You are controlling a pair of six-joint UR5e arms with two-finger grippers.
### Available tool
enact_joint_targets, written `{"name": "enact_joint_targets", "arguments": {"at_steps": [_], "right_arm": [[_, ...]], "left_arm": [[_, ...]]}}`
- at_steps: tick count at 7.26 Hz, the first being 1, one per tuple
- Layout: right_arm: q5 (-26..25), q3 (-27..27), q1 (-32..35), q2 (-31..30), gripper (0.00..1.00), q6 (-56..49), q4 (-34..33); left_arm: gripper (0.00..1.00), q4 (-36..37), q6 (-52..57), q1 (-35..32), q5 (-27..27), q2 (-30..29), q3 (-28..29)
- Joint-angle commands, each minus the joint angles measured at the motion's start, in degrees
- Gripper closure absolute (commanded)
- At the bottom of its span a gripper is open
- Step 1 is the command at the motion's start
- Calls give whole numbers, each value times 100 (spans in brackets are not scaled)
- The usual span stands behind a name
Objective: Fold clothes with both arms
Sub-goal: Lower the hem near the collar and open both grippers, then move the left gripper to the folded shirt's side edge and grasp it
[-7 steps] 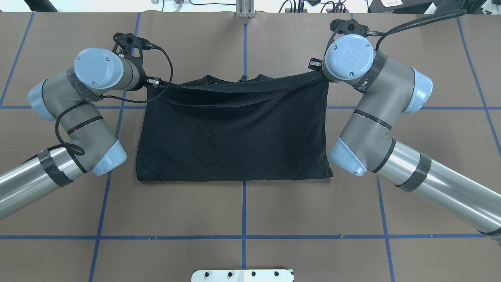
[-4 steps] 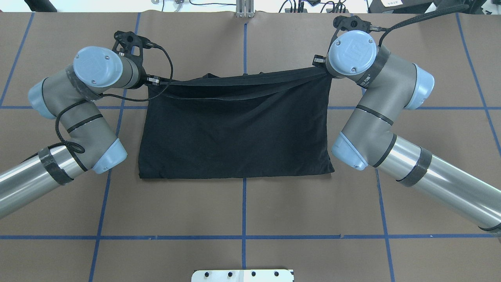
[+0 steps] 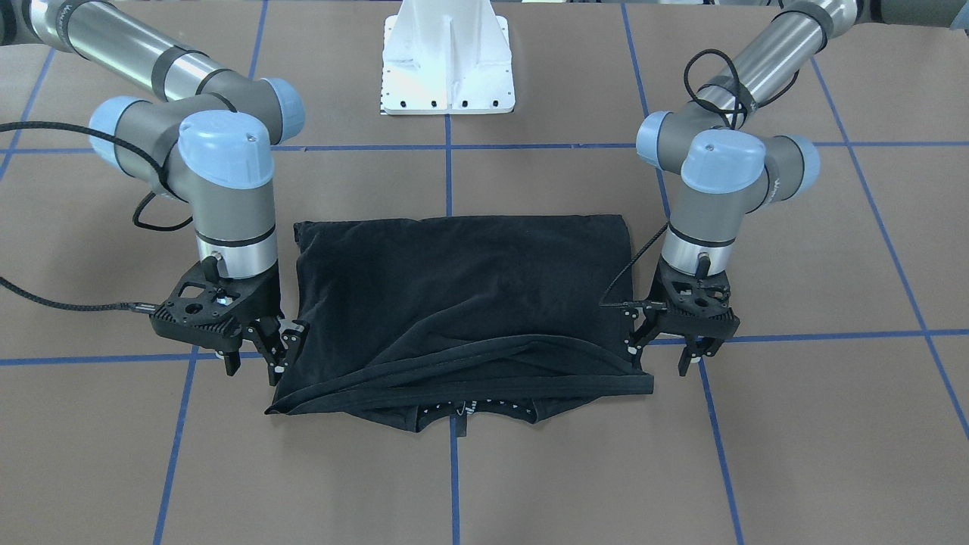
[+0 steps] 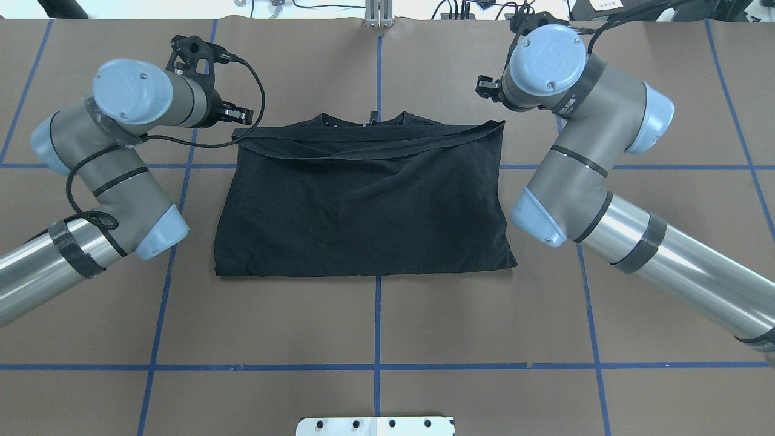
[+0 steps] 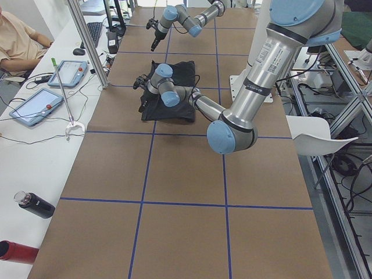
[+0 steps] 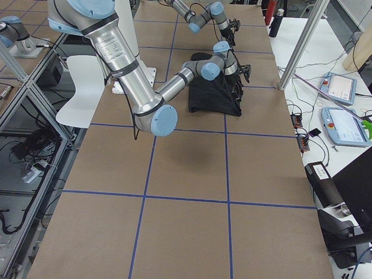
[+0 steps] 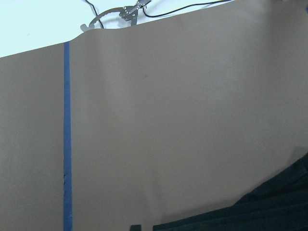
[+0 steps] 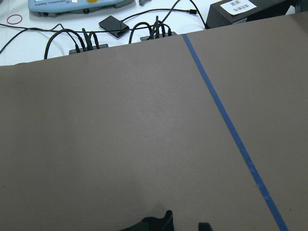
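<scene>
The black T-shirt point(image 4: 363, 206) lies folded in half on the brown table, its hem band point(image 4: 369, 138) resting across the collar end at the far side. In the front-facing view the shirt point(image 3: 454, 288) shows no print. My left gripper point(image 4: 240, 115) hovers just off the far-left corner, open, and it holds nothing point(image 3: 660, 350). My right gripper point(image 4: 484, 88) is beyond the far-right corner, also open and free of the cloth point(image 3: 257, 359). The left wrist view catches only a shirt corner point(image 7: 274, 211). Two fingertips point(image 8: 166, 219) show in the right wrist view.
The white pedestal base point(image 3: 447, 60) stands at the robot's side of the table. Blue tape lines point(image 4: 378, 315) cross the brown surface. Tablets point(image 5: 35, 104), cables and bottles point(image 5: 35, 204) lie on a side bench.
Both grippers let go of the lifted hem, which dropped flat over the collar end. Both wrists then moved only slightly.
</scene>
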Motion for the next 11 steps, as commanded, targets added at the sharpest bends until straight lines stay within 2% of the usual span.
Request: {"name": "enact_joint_targets", "arguments": {"at_steps": [1, 3, 4, 6, 8, 9, 10, 11], "right_arm": [[522, 394, 148, -200, 0, -434, -1], [523, 790, 52, -411, 0, -435, -1], [514, 827, 16, -421, 0, -417, -1], [479, 845, -11, -439, 0, -417, -1], [461, 862, -37, -447, 0, -400, -1], [461, 862, -37, -447, 0, -400, -1], [461, 854, -37, -447, 0, -408, -1], [461, 854, -37, -447, 0, -408, -1]], "left_arm": [[0, -37, 331, -58, -412, 496, -616], [0, -45, 191, 82, -790, 1094, -1241], [0, -411, -158, 466, -791, 1532, -1531], [0, -1596, -959, 1152, -721, 2237, -1561], [1, -1821, -1205, 1531, -573, 2372, -1552], [6, -1829, -1399, 1786, -362, 2372, -1543], [20, -1830, -1583, 1936, -273, 2354, -1543], [40, -1830, -1594, 1955, -272, 2328, -1534]]}}
